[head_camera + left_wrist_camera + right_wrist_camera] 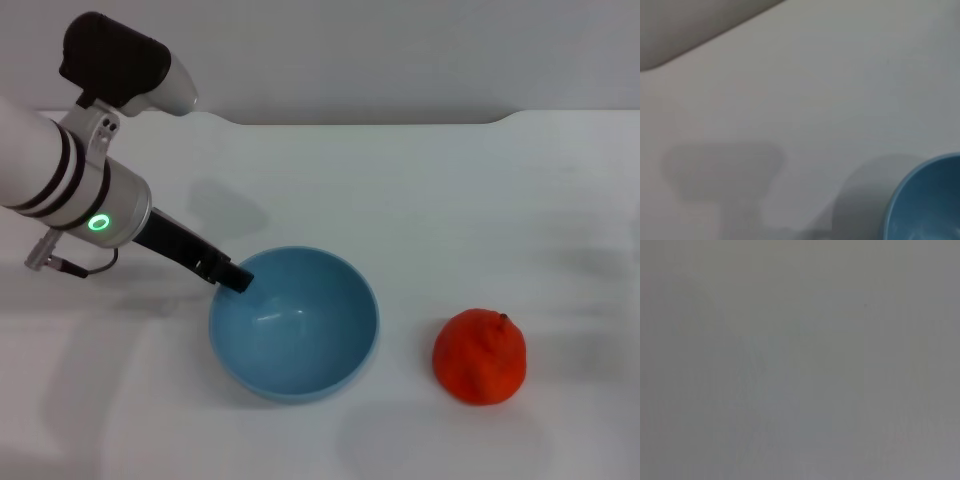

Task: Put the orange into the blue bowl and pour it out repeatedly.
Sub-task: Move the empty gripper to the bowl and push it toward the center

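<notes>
Left gripper [236, 278] at blue bowl [300, 370] — lumpy orange [480, 357] apart.

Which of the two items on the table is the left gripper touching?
The blue bowl: the left gripper sits at its rim, while the orange lies apart.

I see the blue bowl [294, 325] as smooth and slightly glossy, with a faint highlight inside, like glazed ceramic or hard plastic. The orange [480, 357] has a matt, lumpy, dimpled skin. The bench [450, 200] looks plain white and matt. The left end effector [236, 278] is matt black.
</notes>
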`<state>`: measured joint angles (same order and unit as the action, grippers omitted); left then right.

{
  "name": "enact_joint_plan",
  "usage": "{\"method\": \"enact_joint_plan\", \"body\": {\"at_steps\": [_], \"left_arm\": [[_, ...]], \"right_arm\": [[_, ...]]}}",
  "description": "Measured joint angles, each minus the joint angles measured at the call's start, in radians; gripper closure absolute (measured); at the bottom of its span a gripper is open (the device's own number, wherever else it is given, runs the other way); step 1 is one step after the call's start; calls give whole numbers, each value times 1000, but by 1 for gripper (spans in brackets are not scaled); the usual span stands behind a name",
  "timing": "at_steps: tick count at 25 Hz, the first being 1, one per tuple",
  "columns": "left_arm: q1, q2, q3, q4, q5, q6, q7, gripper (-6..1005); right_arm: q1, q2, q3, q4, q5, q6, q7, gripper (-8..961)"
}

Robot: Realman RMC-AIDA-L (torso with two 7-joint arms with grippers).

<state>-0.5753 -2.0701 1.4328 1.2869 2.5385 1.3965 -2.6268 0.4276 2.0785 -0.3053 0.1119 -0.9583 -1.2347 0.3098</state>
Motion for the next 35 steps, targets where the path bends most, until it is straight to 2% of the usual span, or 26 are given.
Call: {"method": "enact_joint_plan", "body": {"at_steps": [11,19,28,35], "left_arm": [[-58,-3,36,-130,-4,-4,-10,385],[-72,-3,30,-154,-5,-1,-20,405],[-74,0,34,-157,-3,1,-33,727],[-73,3,32,-155,-4,3,-35,997]], "right_arm": [[3,0,0,0,-4,2,0,485],[-2,0,0,1,-4,2,0,485],[36,2,-4,40,-5,33,44,486],[95,-3,-19,36,-92,92,271,487]]}}
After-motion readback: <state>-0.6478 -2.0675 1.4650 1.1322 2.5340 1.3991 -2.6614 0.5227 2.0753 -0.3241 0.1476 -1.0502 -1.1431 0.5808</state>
